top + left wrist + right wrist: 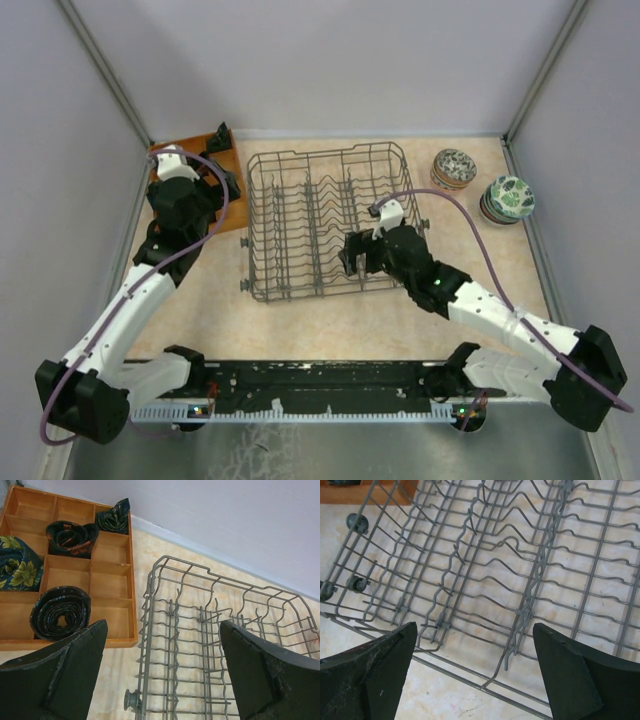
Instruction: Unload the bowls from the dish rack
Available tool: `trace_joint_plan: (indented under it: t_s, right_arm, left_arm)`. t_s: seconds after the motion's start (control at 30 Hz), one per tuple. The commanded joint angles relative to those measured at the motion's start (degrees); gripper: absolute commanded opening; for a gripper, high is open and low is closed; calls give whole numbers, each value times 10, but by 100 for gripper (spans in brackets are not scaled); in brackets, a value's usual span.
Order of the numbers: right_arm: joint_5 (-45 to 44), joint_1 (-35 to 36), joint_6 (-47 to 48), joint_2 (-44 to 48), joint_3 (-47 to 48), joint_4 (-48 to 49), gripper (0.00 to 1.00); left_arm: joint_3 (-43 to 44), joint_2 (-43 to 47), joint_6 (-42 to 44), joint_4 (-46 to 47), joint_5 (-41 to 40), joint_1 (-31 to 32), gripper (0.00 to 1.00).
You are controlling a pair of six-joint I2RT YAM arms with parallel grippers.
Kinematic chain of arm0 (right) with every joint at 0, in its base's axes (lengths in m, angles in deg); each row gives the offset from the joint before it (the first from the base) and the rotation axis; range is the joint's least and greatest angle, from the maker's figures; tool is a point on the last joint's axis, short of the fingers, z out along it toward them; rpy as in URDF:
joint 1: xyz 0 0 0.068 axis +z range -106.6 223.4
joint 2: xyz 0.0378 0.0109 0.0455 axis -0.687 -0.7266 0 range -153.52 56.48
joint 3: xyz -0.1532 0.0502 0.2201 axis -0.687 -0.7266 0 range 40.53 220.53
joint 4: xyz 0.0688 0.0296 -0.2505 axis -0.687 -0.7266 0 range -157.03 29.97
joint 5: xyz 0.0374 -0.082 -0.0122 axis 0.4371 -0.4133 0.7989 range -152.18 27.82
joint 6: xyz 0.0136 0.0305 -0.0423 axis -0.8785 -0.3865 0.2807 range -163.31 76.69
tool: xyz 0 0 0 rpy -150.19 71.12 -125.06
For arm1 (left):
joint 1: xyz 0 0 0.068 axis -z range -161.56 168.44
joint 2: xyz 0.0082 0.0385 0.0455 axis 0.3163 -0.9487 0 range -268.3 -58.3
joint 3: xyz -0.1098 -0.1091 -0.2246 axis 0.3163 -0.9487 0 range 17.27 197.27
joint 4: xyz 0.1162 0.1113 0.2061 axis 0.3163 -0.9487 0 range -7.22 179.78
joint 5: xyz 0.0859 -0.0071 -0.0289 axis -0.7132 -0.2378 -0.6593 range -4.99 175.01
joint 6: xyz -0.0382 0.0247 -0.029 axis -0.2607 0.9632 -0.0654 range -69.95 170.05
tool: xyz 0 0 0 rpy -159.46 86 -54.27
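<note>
The bowls (453,168) are sitting out on the table (330,325) in two short stacks at the far right, close together and well apart from the arms. The stack nearer the back wall is showing a speckled bowl on top; the other stack (508,198), just to its right and a touch nearer, is showing a green-patterned one.

The dish rack (320,220) is standing in the middle of the table, its long rows of grey tines pointing up. Through the wires the pale tabletop is showing in both wrist views. In the right wrist view, small grey wheels are peeking out at the rack's left edge.

The right gripper (352,262) is hanging over the rack's near right corner, pointing leftward over the wire. Its jaws are standing spread wide, with nothing between them but tines and tabletop below.

Over on the left, the left gripper (226,180) is hovering by the rack's far left corner, just beside the orange-brown tray (116,585). Its jaws are spread wide too, and they are gripping nothing. From its wrist view the two dark fingers (75,670) are framing the rack's left wall. The tray's compartments are holding rolled dark patterned cloths (60,614), one coiled flat nearest the fingers and others tucked farther back.
</note>
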Motion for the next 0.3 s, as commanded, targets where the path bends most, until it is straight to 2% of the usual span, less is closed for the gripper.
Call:
trace_joint_plan:
  t_s: [0.0, 0.27]
  right_arm:
    - [-41, 4, -5, 13, -18, 63, 99]
    - [-63, 4, 19, 1, 12, 33, 99]
  left_arm:
    - [-6, 7, 9, 9, -11, 3, 99]
    - [-3, 4, 10, 8, -18, 2, 99]
